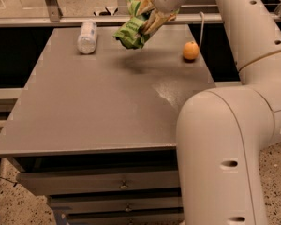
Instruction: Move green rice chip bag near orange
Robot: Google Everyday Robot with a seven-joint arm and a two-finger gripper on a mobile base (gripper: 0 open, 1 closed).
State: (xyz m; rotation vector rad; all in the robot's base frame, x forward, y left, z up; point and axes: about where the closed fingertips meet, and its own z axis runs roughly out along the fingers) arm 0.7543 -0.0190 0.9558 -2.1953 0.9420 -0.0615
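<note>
Clearly, in the camera view, the crinkly bright-green rice chip bag [130, 33] hangs clear of the grey tabletop [98, 107], above its far part, with a dark shadow beneath it. The two-finger gripper [151, 18] is clenched on the bag's middle, so the pouch slants down and to the left. The small round orange fruit [190, 50] sits on the table to the right of the bag and lower, apart from it. A clear plastic bottle [87, 36] lies on the opposite side.
</note>
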